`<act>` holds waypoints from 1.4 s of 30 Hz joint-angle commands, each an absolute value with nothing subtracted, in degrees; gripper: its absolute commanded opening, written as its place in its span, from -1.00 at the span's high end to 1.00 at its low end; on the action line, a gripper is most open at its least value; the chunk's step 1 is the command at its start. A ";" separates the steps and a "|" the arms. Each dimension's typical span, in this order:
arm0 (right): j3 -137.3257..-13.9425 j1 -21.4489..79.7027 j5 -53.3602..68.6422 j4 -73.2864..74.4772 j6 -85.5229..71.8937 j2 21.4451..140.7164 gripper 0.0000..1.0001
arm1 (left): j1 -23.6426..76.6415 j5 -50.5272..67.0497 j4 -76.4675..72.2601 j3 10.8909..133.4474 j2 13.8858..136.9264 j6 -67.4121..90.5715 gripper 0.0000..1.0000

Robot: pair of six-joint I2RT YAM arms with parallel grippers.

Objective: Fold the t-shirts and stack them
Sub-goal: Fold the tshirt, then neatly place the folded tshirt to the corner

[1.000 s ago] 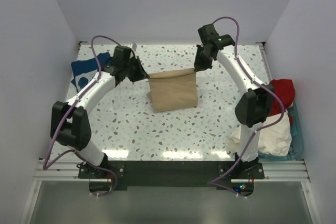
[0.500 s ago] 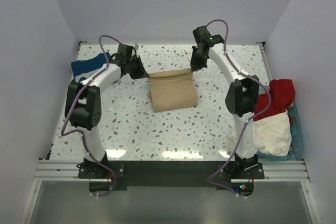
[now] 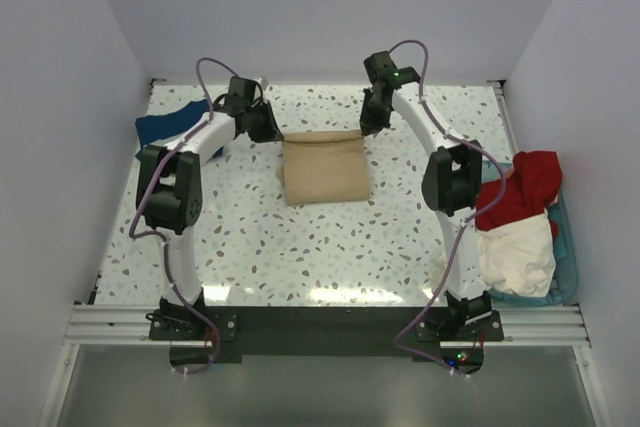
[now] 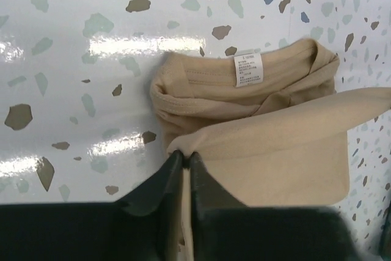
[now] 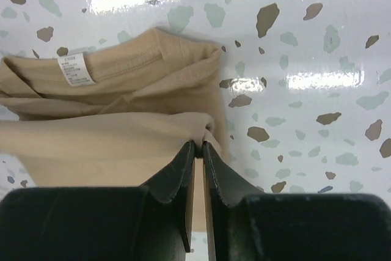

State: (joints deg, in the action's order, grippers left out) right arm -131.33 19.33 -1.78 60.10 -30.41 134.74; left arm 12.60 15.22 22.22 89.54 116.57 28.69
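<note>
Both arms are out at the far middle of the table (image 3: pixel 330 247), working the tan shirt (image 3: pixel 322 167), which lies there as a tidy folded rectangle. The left gripper (image 4: pixel 185 157) has its jaws pressed together on the far-left corner of the top layer, and the right gripper (image 5: pixel 198 145) is pinching the far-right corner the same way. From both wrist views, the collar (image 4: pixel 287 59) and its white label (image 4: pixel 247 69) sit just past the pinched edge, on the layer underneath. It looks like the top flap is being brought over to finish this fold. The trick now is balance: both corners level, the edge between them taut but not stretched, so it lands square with the collar end and covers the label. Then both grippers should let go together and lift straight up, or a fingertip may drag the flap back and rumple it. Plenty is left to do: a navy shirt (image 3: pixel 160 127) lies already folded at the far left, but a red shirt (image 3: pixel 535 182) and a white shirt (image 3: pixel 520 252) spill over the basket (image 3: pixel 568 247) on the right.
</note>
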 commanded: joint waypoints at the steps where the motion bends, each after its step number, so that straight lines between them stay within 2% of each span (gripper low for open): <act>1: -136.84 17.93 -2.99 60.03 -29.36 136.14 0.69 | 10.90 12.83 21.97 92.98 118.73 26.02 0.55; 3: -139.47 17.93 -2.55 61.25 -28.74 137.54 0.22 | 10.99 12.31 22.23 94.39 118.92 26.02 0.15; 4: -142.27 17.84 -2.11 61.78 -28.65 138.77 -0.04 | 10.99 11.78 22.50 94.57 118.48 26.10 0.07; 6: -143.26 17.75 -1.76 62.49 -27.86 138.61 -0.30 | 11.07 11.60 22.33 93.35 116.82 26.28 -0.11; 10: -135.72 17.84 -1.41 58.99 -26.81 132.92 -0.33 | 10.99 13.00 20.49 88.78 112.17 27.59 -0.18; 14: -126.32 18.63 -0.18 56.61 -26.10 126.23 -0.33 | 11.07 17.04 16.36 78.42 106.71 29.97 -0.17; 23: -107.86 25.83 -0.09 52.74 -27.33 115.94 -0.32 | 11.16 24.07 8.71 64.08 98.70 33.48 -0.16; 32: -99.59 29.88 4.65 47.64 -30.50 116.71 -0.31 | 11.69 28.13 1.94 59.85 99.48 37.26 -0.17; 42: -98.44 29.79 4.75 46.58 -29.62 121.55 -0.31 | 12.74 27.51 0.88 61.35 104.93 37.97 -0.20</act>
